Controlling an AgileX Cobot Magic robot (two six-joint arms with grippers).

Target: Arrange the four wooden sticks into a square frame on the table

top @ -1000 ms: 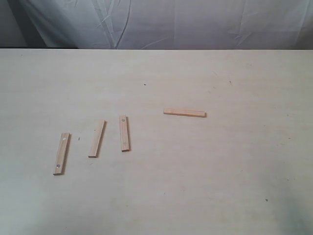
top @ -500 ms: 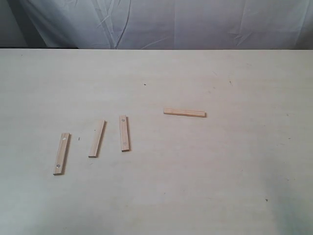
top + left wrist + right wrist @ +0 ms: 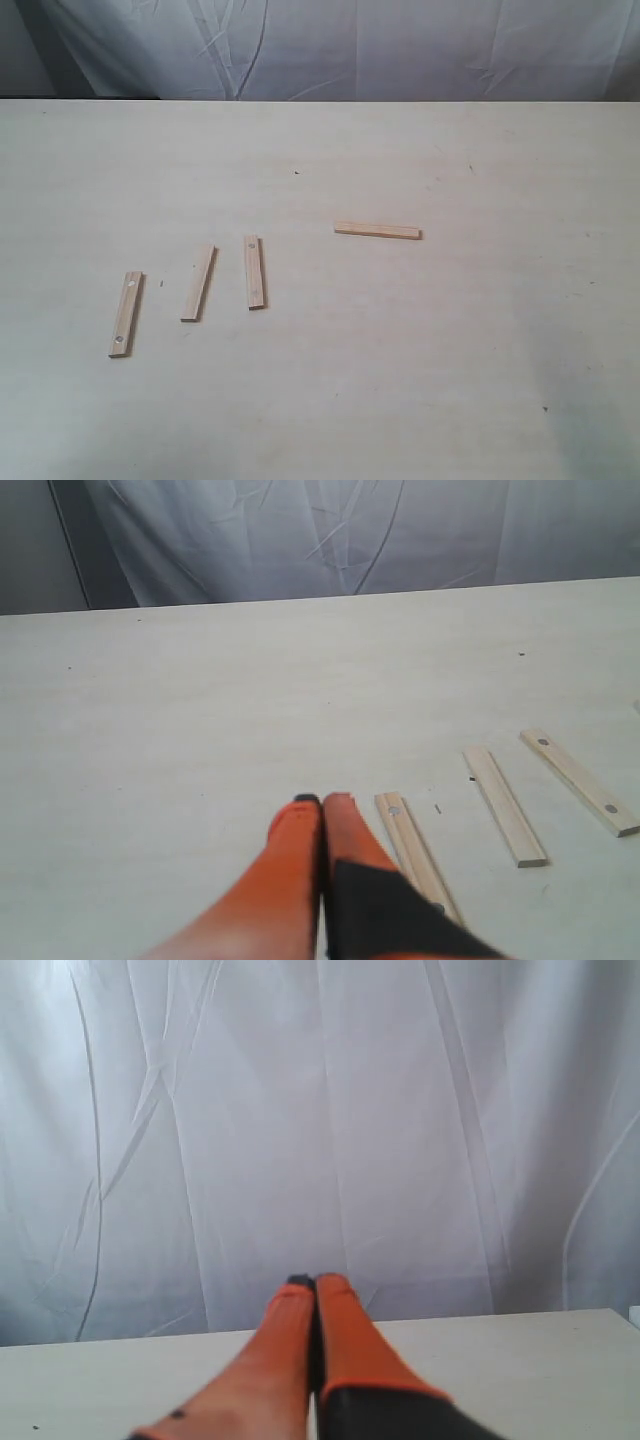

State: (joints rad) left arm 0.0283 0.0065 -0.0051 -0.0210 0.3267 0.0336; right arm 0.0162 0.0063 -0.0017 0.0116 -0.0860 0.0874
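No sticks moved vs the frame from a sec earlier tbh. All four wooden sticks sat in the exact same spots on the surface (image 3: 400, 400), and the exterior view looked identical.

Three of them lay in the left half of that view, roughly parallel and running front-to-back w/ a slight lean. They were near each other but not touching. The leftmost stick (image 3: 125, 314) had a small dark hole near each end, the plain stick (image 3: 198, 283) came next, then the third stick (image 3: 255, 272), also w/ holes near its ends. The fourth stick (image 3: 377, 231) lay crosswise, well apart from the rest, to the right of the third and a bit farther back, approx mid-view. No stick overlapped another, so no square frame yet.

The left hand (image 3: 322, 802) had its orange fingers (image 3: 290, 865) pressed together, closed on nothing. It was well above the surface. The tips weren't touching the surface.

The right hand (image 3: 315, 1282) was the same deal, fingers shut tight w/ nothing b/w them. It was aimed at the white curtain (image 3: 350, 1110) hanging behind the far edge of the surface, and no sticks showed in its wrist view.
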